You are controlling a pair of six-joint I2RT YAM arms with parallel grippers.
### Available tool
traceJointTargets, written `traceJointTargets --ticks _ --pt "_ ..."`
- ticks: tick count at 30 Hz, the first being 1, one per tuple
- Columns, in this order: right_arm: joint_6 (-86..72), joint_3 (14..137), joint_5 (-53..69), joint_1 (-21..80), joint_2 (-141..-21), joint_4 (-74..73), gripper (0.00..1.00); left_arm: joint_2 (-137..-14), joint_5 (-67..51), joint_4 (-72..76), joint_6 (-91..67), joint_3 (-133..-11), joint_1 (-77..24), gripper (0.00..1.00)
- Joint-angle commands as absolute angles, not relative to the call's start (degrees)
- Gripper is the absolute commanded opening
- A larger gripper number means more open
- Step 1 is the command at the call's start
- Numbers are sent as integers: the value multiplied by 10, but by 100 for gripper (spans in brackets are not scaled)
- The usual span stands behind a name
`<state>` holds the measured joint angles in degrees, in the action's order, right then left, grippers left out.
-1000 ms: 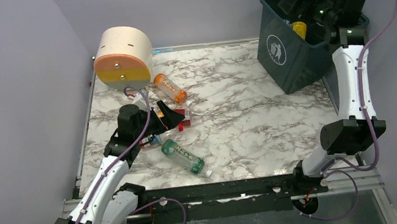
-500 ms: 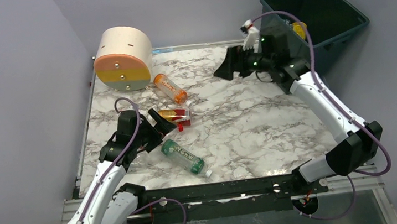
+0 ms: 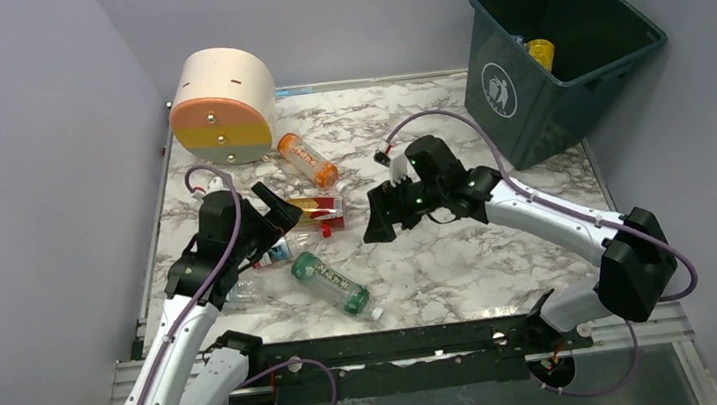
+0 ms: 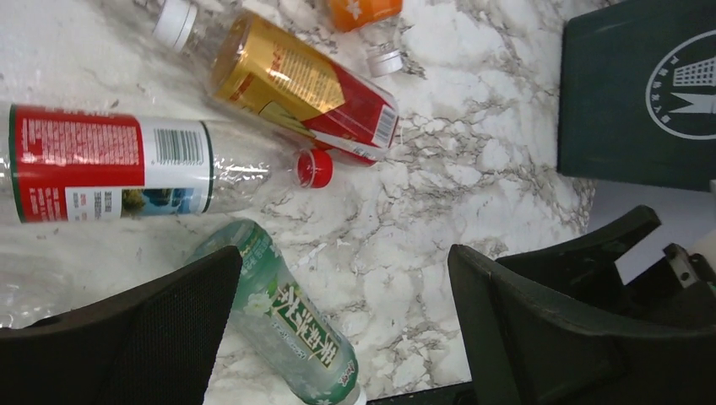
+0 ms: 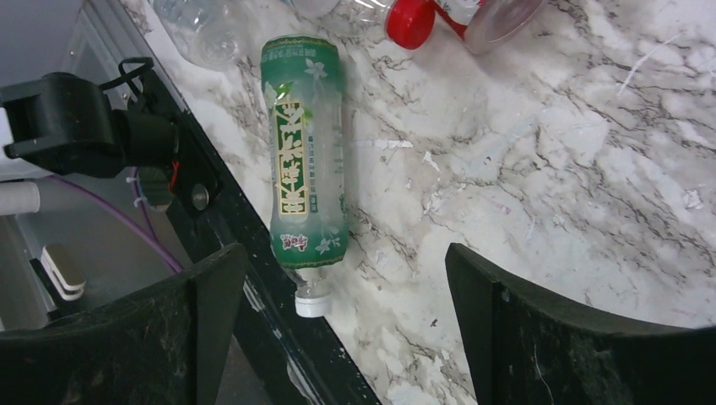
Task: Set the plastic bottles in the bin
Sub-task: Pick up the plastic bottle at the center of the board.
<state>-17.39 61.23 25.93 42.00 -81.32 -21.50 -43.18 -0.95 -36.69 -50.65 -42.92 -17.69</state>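
Our left fingers (image 4: pixel 540 321) and right fingers (image 5: pixel 574 337) both hang spread, empty. The green-tinted plastic bottle (image 5: pixel 306 152) lies on the marble tabletop (image 5: pixel 549 169) just ahead of the right fingers, its long axis crosswise to their closing line. The dark teal square bin (image 3: pixel 536 113) stands well apart.
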Motion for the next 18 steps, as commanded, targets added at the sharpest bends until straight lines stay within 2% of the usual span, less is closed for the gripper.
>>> traceJointTargets --ticks 1,9,18 --pt "-172 598 230 455 -809 -162 89 -417 -16 -313 -408 -488 -175 99" --pt "-175 585 203 522 -854 -131 85 -434 -98 -267 -309 -555 -175 99" --pt "-172 615 152 608 -928 -129 85 -407 -216 -162 -324 -523 -175 99"
